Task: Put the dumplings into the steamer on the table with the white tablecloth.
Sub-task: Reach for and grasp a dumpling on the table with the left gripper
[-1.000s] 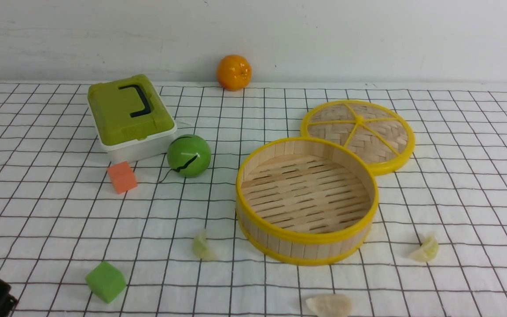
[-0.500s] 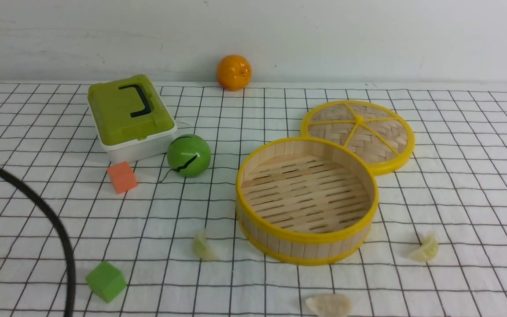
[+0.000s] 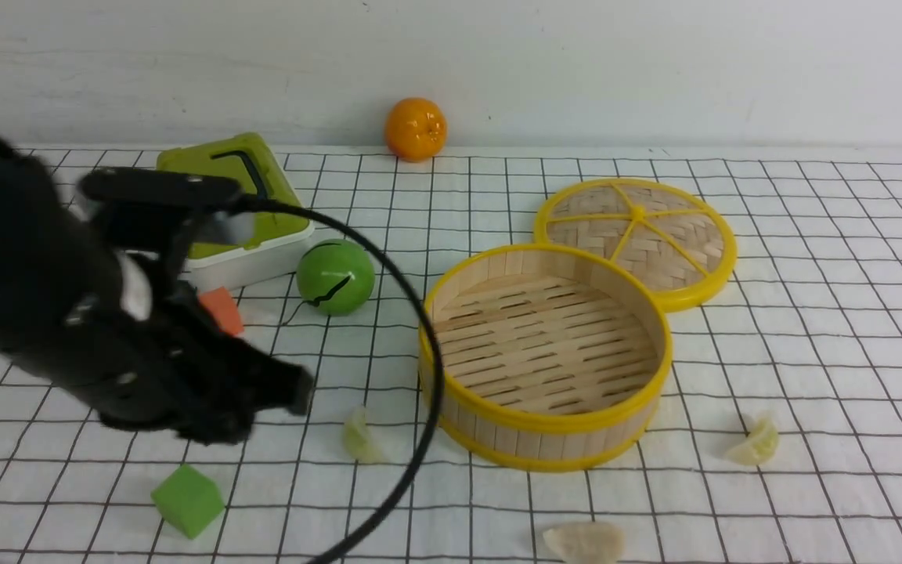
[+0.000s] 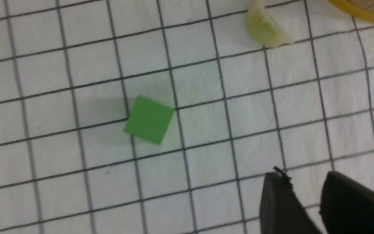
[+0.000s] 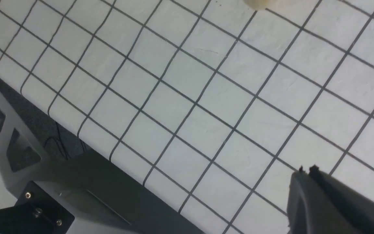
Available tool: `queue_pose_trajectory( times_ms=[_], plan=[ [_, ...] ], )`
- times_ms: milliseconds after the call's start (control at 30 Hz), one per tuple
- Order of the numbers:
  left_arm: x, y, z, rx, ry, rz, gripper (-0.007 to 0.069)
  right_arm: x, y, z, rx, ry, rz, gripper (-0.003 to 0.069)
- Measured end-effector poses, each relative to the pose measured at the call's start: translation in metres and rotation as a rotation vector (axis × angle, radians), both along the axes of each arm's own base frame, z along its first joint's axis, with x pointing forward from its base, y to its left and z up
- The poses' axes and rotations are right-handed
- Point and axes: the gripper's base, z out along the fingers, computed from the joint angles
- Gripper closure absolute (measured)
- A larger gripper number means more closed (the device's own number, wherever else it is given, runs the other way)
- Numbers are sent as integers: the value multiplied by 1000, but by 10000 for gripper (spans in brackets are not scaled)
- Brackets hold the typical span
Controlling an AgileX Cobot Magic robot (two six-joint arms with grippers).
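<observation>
The steamer (image 3: pixel 498 440) stands empty on the white tablecloth (image 3: pixel 811 313), right of centre. Three dumplings lie on the cloth: one (image 3: pixel 359 437) left of the steamer, one (image 3: pixel 755 444) to its right, one (image 3: pixel 586 542) at the front edge. My left gripper (image 3: pixel 298 392) hovers just left of the left dumpling, which also shows in the left wrist view (image 4: pixel 266 29). Its jaws (image 4: pixel 302 177) stand slightly apart with nothing between them. My right gripper (image 5: pixel 305 170) is shut and empty over bare cloth, out of the front view.
A green cube (image 3: pixel 187 500) lies front left, under my left arm. An orange cube (image 3: pixel 224 309), a green ball (image 3: pixel 335 276) and a green-lidded box (image 3: pixel 263 211) sit behind it. The woven lid (image 3: pixel 639 235) lies behind the steamer. An orange (image 3: pixel 416 128) sits by the wall. The table's front edge and a metal frame (image 5: pixel 44 156) show in the right wrist view.
My left arm has swung in from the lower left corner over the table toward the left dumpling, now hiding part of the box and the orange cube. Nothing else has moved.
</observation>
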Motion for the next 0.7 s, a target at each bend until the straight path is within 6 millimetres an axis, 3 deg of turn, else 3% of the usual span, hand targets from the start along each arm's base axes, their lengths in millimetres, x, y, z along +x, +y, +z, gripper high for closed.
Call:
queue_pose_trajectory(
  times_ms=[167,333,433,567,600,633,700],
  plan=[
    [50,-33,-53,-75,68,184,89,-10,-2,7,11,-59,0,677],
    [74,-48,-84,-89,80,208,20,-18,-3,11,19,-102,0,673],
    [89,-57,-105,-75,95,212,34,-19,-4,12,21,-111,0,673],
    [103,-64,-129,-29,118,221,120,-19,-4,12,22,-111,0,671],
    [108,-66,-137,-13,118,230,196,-19,-3,12,22,-111,4,671],
    [109,-66,-136,-12,115,229,207,-19,-3,12,22,-111,4,671],
    [114,-68,-142,-1,114,233,359,-20,-1,12,21,-114,25,669]
  ],
)
